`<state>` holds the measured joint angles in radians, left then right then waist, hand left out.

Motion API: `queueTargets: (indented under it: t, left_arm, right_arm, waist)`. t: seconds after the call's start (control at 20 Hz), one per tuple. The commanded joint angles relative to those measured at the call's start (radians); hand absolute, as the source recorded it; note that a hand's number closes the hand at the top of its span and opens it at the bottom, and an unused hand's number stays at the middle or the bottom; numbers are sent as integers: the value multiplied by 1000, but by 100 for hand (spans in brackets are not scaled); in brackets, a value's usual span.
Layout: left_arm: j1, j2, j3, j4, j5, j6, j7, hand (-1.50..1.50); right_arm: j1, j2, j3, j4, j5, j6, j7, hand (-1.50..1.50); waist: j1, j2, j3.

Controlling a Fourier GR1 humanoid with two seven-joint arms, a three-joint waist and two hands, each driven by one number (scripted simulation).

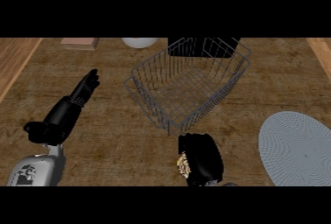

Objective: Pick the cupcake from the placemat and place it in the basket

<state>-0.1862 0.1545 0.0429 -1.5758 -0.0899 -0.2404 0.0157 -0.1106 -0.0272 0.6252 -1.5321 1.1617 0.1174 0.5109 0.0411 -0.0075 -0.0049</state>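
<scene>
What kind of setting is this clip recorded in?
Probably a kitchen counter: a brown worktop carrying a wire basket and a round grey placemat. The right hand is curled round a cupcake; the left hand rests open.

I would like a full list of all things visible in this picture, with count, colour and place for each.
basket: one, grey wire, middle of the counter, empty as far as visible
placemat: one, grey, round, right edge, nothing on it
cupcake: one, tan wrapper showing, mostly hidden inside the right hand
white object: one, top edge, cut off
black object: one, behind the basket
brown block: one, top left
counter: one, brown
left hand: one, black, fingers straight, left side
right hand: one, black, curled round the cupcake, bottom centre
</scene>
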Motion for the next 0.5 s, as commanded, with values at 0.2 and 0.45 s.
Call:
queueTargets:
  t: [0.2, 0.45]
  left_arm:
    - [-17, -13, -16, 20, -13, 5, -1, 0]
    - [24, 3, 7, 15, 2, -5, -33, 0]
  right_arm:
    - [-17, 27, 340, -150, -172, -397, 335, 150]
    - [-144, 27, 445, -286, -86, -626, 476, 150]
  waist:
    - [2, 7, 8]
    - [6, -5, 4]
